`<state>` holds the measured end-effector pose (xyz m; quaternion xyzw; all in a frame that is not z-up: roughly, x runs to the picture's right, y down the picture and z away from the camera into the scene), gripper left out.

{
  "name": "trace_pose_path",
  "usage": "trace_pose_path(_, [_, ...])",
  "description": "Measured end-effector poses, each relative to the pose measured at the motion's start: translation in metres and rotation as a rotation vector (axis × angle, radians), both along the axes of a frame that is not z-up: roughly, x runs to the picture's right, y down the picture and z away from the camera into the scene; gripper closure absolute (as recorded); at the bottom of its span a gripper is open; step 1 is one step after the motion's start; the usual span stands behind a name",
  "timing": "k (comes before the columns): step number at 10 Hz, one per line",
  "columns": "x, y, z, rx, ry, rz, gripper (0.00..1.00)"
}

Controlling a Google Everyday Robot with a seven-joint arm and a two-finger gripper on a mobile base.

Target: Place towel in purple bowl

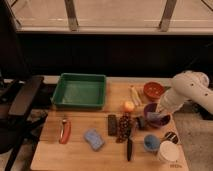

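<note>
The purple bowl (156,110) stands on the right side of the wooden table, in front of the orange-red bowl (153,90). My white arm comes in from the right, and its gripper (153,118) hangs over the back part of the bowl. A pale blue-grey patch, the towel (157,118), shows at the gripper's tip, at or inside the bowl. Whether the gripper still holds it cannot be told. Most of the towel is hidden by the gripper and the bowl wall.
A green tray (80,91) sits at the back left. A blue sponge (93,139), a red-handled tool (64,131), a knife (130,145), dark snacks (119,126), an orange fruit (129,106), a small light-blue bowl (151,142) and a white cup (167,151) lie around. A black chair (20,102) stands on the left.
</note>
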<state>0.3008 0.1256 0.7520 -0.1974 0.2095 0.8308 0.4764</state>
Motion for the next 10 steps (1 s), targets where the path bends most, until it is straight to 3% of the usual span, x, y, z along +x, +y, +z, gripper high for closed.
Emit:
trace_pose_path(5, [0.0, -0.007, 0.006, 0.008, 0.003, -0.002, 0.7])
trace_pose_path(8, [-0.001, -0.002, 0.013, -0.01, 0.004, -0.009, 0.89])
trace_pose_path(9, [-0.001, 0.0, 0.015, -0.017, 0.004, -0.01, 0.88])
trace_pose_path(10, [-0.001, -0.001, 0.015, -0.016, 0.003, -0.012, 0.8])
